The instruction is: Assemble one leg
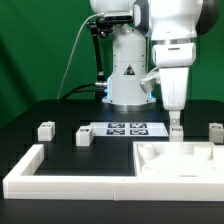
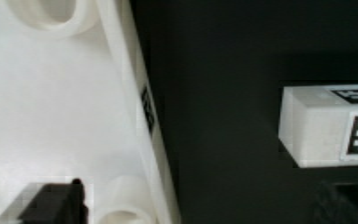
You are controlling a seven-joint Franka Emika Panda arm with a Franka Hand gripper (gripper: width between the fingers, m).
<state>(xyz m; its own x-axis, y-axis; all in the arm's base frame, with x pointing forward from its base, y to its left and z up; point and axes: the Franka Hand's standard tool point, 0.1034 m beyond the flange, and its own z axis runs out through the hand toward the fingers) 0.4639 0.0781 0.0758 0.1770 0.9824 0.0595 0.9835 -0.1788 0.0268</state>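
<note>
Exterior view: the tray-like part [image 1: 190, 166] lies nearest, with nothing fitted to it. Just beyond its far rim the fingers [image 2: 51, 203], spread and empty, hover by one leg [image 2: 336, 125]; grasping and fitting remain, it seems.

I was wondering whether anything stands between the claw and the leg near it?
Nothing visible does: the open claw hangs off to the tray side of the leg. The tray-like part lies close beside the leg, and in the wrist view one finger appears over its edge, so it may crowd the descent.
</note>
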